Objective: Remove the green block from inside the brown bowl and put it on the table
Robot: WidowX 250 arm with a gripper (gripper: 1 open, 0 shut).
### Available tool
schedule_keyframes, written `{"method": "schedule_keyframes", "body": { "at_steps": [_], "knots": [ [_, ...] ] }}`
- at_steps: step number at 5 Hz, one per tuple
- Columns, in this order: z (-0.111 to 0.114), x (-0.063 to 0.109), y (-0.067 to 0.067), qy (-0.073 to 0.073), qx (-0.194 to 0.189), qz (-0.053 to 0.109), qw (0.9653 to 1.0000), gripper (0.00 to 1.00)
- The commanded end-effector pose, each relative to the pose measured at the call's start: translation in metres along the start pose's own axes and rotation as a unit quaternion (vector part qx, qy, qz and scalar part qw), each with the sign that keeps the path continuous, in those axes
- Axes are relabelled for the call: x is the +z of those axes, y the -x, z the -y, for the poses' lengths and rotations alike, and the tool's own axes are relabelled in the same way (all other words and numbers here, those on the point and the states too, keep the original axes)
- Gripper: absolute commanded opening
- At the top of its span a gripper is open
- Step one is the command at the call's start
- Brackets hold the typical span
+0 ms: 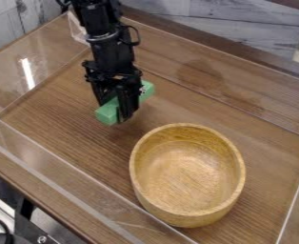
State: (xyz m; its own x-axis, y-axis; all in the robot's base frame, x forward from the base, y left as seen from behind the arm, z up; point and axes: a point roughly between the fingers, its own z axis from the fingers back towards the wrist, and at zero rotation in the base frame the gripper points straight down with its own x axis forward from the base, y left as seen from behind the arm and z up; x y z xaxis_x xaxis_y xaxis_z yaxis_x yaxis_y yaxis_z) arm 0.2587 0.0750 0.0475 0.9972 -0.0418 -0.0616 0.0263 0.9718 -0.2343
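My black gripper (118, 107) points down at the left of the table (229, 91), shut on the green block (110, 113). The block sticks out on both sides of the fingers (124, 105), its lower end at or just above the wood; I cannot tell if it touches. The brown bowl (188, 172) stands to the right and nearer the front, with nothing inside it. The block is outside the bowl, a short way from its rim.
Clear plastic walls (63, 186) run along the table's front and left edges. The arm (99, 24) rises toward the upper left. A grey marbled surface (241, 24) lies behind the table.
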Motion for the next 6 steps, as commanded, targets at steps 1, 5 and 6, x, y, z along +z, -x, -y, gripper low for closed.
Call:
{"method": "schedule_keyframes", "body": {
  "at_steps": [1, 5, 6],
  "knots": [
    [-0.0047, 0.0158, -0.0104, -0.009, 0.0, 0.025, 0.9996, 0.0],
    [-0.0077, 0.0163, -0.0137, 0.001, 0.006, 0.016, 0.9999, 0.0],
    [-0.0088, 0.016, -0.0148, 0.004, 0.007, 0.014, 0.9999, 0.0]
  ]
}}
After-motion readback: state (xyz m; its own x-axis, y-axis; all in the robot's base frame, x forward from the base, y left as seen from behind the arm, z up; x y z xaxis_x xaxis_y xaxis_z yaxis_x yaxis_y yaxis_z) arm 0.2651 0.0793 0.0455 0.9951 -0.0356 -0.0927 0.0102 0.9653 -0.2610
